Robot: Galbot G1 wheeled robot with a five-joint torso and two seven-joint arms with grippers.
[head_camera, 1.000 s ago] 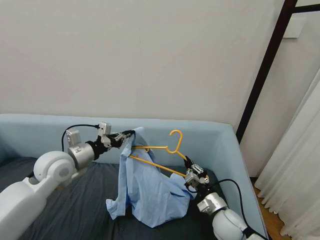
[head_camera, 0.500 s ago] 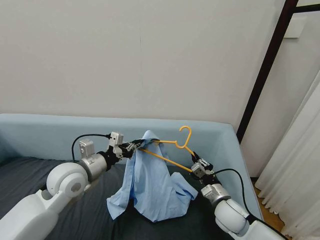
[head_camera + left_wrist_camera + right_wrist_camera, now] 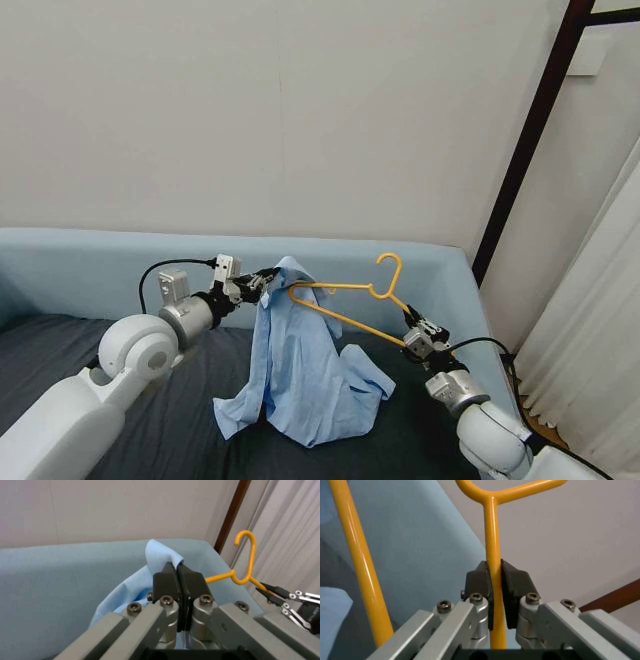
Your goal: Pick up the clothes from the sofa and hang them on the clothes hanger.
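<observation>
Above the sofa (image 3: 90,262), your left tool (image 3: 266,280) is pinching the blue shirt (image 3: 300,365) up so it hangs open, while your right tool (image 3: 417,329) is clamping the yellow hanger (image 3: 491,536), apparently to thread it.

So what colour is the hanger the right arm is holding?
Yellow-orange. The hanger shows best in the right wrist view, clamped in the right tool.

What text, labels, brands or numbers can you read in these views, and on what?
None readable. The blue shirt, the yellow hanger, the sofa, the left claw and the right claw show no words, labels, brands or numbers.
</observation>
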